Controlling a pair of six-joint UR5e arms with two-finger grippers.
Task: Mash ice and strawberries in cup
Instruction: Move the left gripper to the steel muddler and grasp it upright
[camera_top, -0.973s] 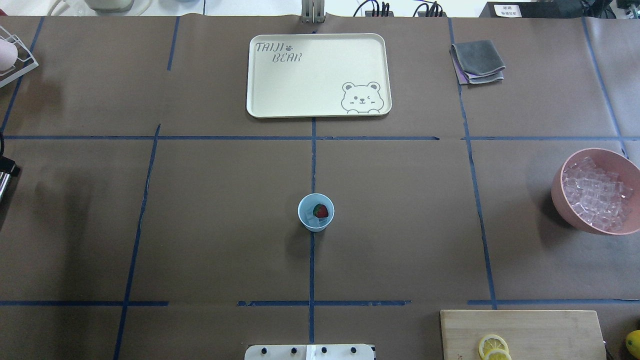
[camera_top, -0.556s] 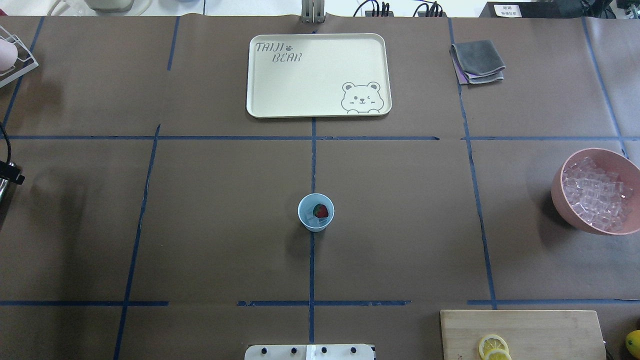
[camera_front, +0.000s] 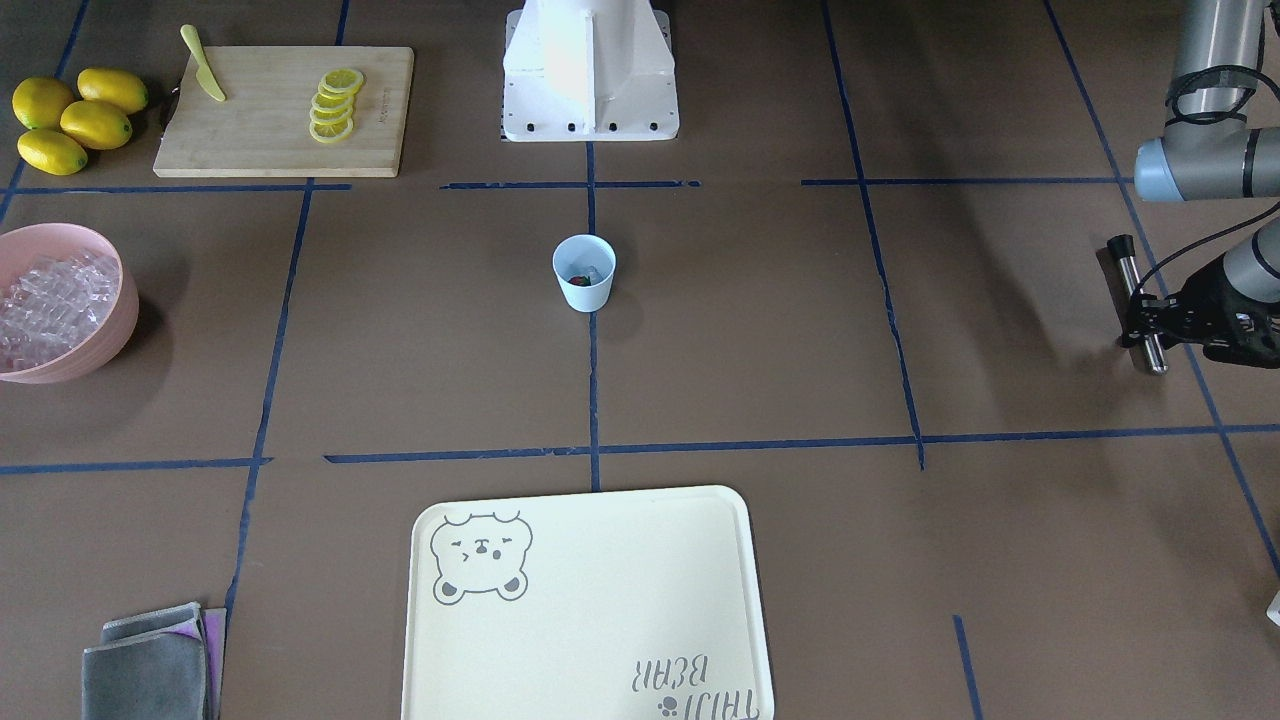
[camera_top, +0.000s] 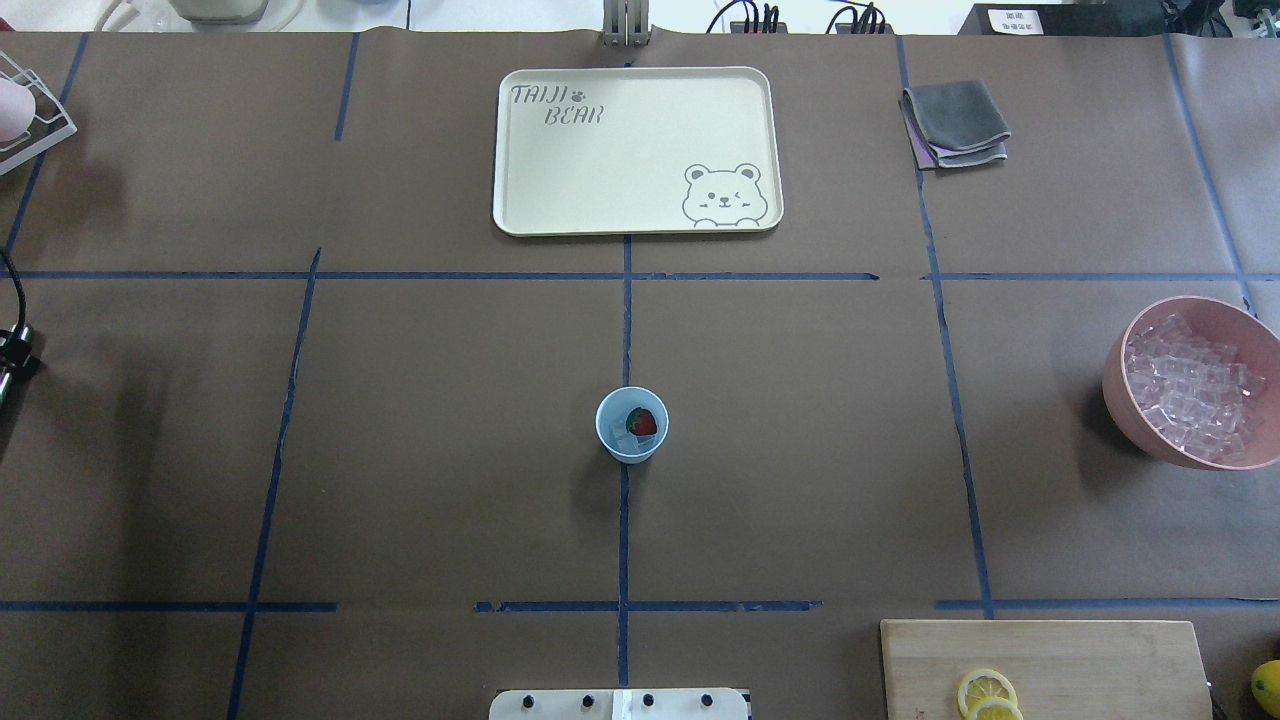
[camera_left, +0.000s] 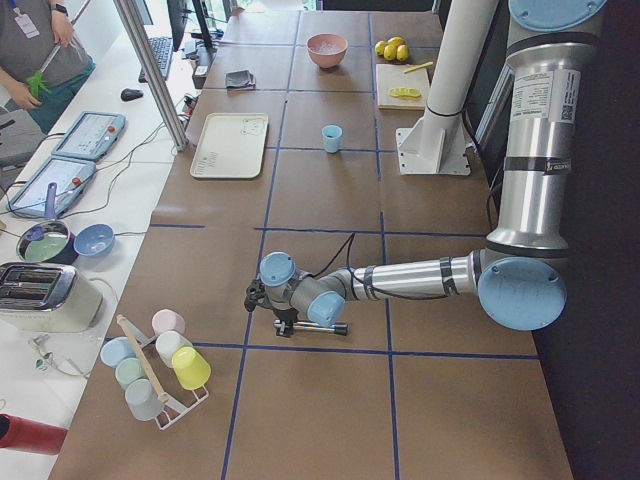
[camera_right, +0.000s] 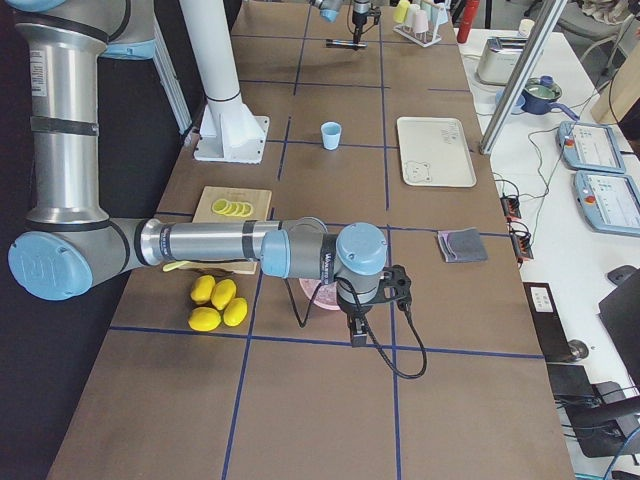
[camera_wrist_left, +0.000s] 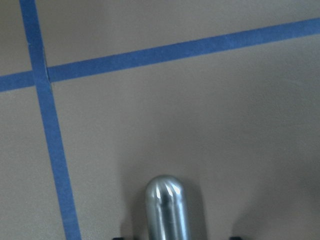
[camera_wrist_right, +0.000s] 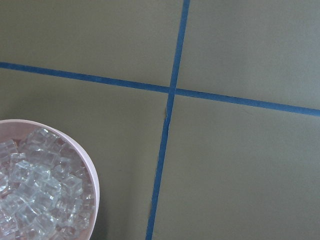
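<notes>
The small light blue plastic cup (camera_top: 612, 430) stands at the table's (camera_top: 420, 450) middle on a blue tape line (camera_top: 624, 540). 1 red strawberry (camera_top: 642, 421) lies inside it on clear ice cubes (camera_top: 636, 441) — more ice fills the round pink bowl (camera_top: 1118, 395) far to the right. The left gripper (camera_front: 1148, 325) is closing on a shiny metal rod with a black cap (camera_front: 1127, 275), well apart from the cup. The right gripper (camera_right: 357, 330) hovers beside the bowl; whether its fingers are parted I cannot tell.

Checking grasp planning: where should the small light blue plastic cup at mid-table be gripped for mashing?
Grip the light blue plastic cup across its outer wall below the rim, coming in level from the side. It stands upright, tapered, handleless, and the mouth over the red strawberry should stay clear.
</notes>
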